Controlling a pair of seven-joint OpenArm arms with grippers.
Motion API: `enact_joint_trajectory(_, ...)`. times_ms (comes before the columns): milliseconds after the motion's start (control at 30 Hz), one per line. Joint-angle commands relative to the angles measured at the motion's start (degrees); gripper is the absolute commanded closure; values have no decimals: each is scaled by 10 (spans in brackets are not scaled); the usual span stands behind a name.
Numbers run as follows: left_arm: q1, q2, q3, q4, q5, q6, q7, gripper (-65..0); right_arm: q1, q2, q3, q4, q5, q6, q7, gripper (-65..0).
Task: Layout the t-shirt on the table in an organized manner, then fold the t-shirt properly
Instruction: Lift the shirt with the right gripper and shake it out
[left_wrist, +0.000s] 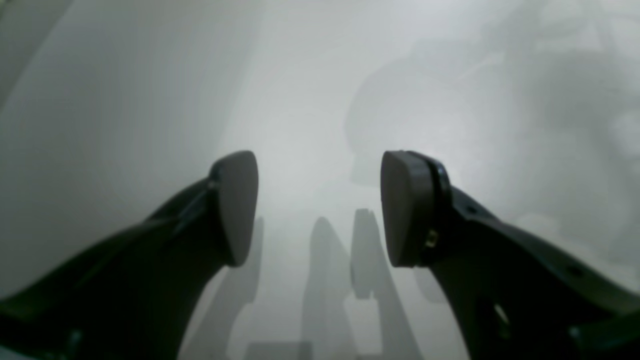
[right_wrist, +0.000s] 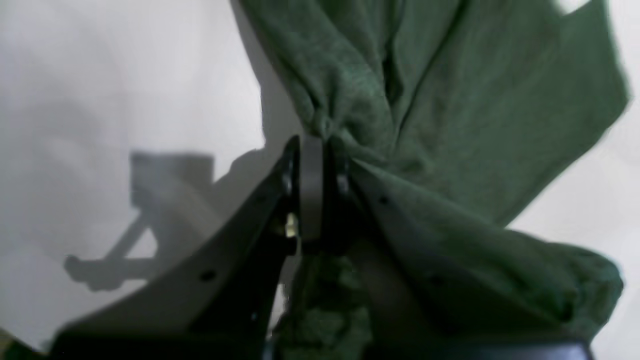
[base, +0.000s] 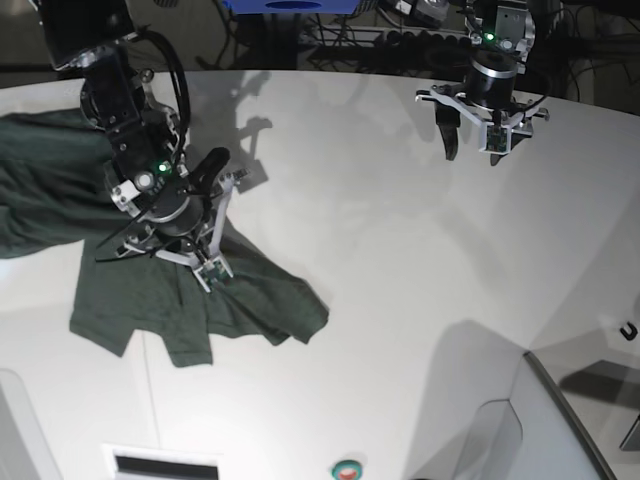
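Currently | right gripper (right_wrist: 312, 150) pinches crumpled t-shirt (base: 150, 290) at table's (base: 400, 280) 9 o'clock | left gripper (left_wrist: 320, 207) spread, idle | layout unfinished, folding pending

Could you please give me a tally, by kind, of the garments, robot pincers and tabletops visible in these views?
Dark green t-shirt: 1
Robot pincers: 2 (left pincer, open over bare table; right pincer, shut on the t-shirt)
White table: 1
Total: 4
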Motion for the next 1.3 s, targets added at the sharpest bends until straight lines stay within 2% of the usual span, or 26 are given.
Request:
enact_joint_trajectory(0,0,-3,-2,8,2,2,-13,-364,11,5,3,31,-2,-1,2,-5)
enact_joint_trajectory(133,0,-3,-3,8,2,2,-13,-364,54,32,21,59,-3,-1,-18,-6)
enact_joint_trajectory(267,1,-3,-3,8,3,2,-13,-364,118,34,118,52,-2,-1,-21,-6)
enact_joint_trajectory(367,1,-3,-3,8,3,2,-13,-364,185,34,193,-19,-2,-1,-15,-14)
enact_joint_trajectory(433,0,-3,-3,8,1,2,-13,-364,237,32,239,-122,-2,-1,4,-83)
enact_joint_trajectory(533,0,-3,-3,8,1,2,-13,-364,294,34,261,-284,-3,-1,12,-326)
enact_joint_trajectory(567,0,-3,-3,8,1,2,-13,-364,295,35,263,-299,-3,-1,10,-369)
enact_joint_trajectory(633,0,-3,-3,8,1,2,-13,-364,272,35,265,-280,-3,-1,6,-372)
enact_joint_trajectory(800,-1,-3,-3,8,1,2,-13,-364,140,28,261,-120,-3,-1,-1,-363)
enact_joint_trajectory(867,-1,-3,-3,8,1,2,-13,-364,98,15,262,-88,-2,-1,-1,-363)
enact_joint_trajectory(1000,-2,-3,-2,8,1,2,-13,-364,40,5,260,-100,-2,-1,4,-362)
enact_joint_trajectory(1133,-9,-2,3,8,1,2,-13,-364,11,-17,260,-128,-1,-1,44,-362)
enact_joint_trajectory(1267,-9,-2,3,8,1,2,-13,-364,-1,-24,260,-169,-1,-1,47,-362)
